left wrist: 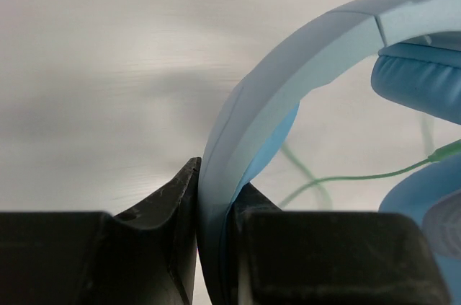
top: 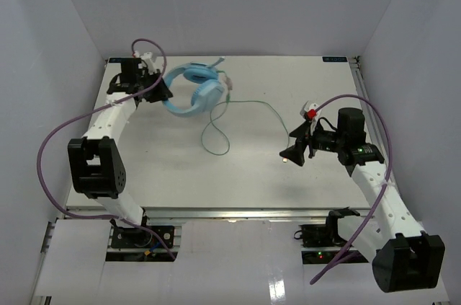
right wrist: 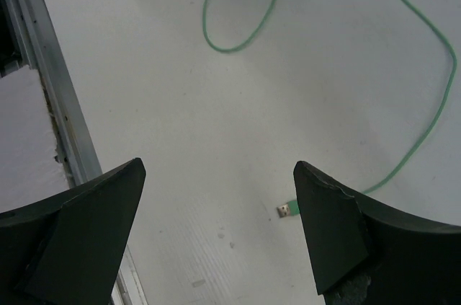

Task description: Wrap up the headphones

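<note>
1. Left gripper (left wrist: 216, 186) clenched on headband (left wrist: 288, 67) of one headphones set (top: 194, 90), upper left of top view;
2. Right gripper (right wrist: 218, 175) spread, empty; one plug (right wrist: 287, 210) lower right of its wrist view; one green cable (right wrist: 238, 38) looping.

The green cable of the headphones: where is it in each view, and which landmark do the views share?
Top external: the green cable loops at the centre, beside the headphones.
Left wrist: low at the right, beyond the headband.
Right wrist: top and right side, ending at the plug.
Shared landmark: the white table.
</note>
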